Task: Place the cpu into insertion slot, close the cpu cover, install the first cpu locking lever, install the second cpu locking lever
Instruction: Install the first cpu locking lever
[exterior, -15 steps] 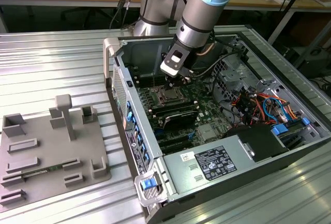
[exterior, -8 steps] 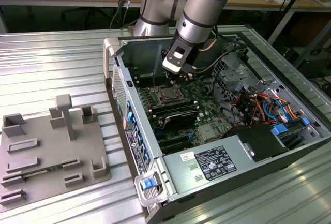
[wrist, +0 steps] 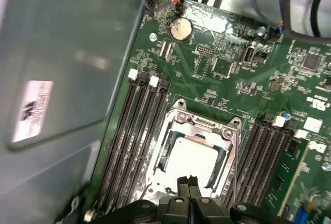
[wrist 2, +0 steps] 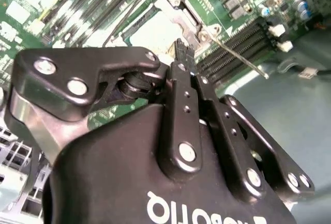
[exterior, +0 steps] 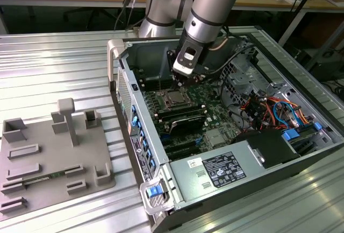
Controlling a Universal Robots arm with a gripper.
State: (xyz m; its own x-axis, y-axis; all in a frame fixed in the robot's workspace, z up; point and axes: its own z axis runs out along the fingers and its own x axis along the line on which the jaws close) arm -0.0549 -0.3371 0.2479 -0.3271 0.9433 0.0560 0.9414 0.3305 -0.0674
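Robot arm [exterior: 215,7]: 1.
Tool [wrist: 189,185]: 1, with 2 fingers [wrist: 183,183].
Open computer case [exterior: 134,109]: 1, on the tabletop [exterior: 54,61].
Green mainboard [wrist: 232,74]: 1.
Cpu [wrist: 191,157]: 1.
Cpu cover [wrist: 204,125]: 1.
Banks of long black memory slots [wrist: 132,141]: 2, one on either side of the cpu.
Round coin cell [wrist: 181,28]: 1.
Labelled power supply box [exterior: 215,171]: 1.
Grey fixture plate [exterior: 48,163]: 1.
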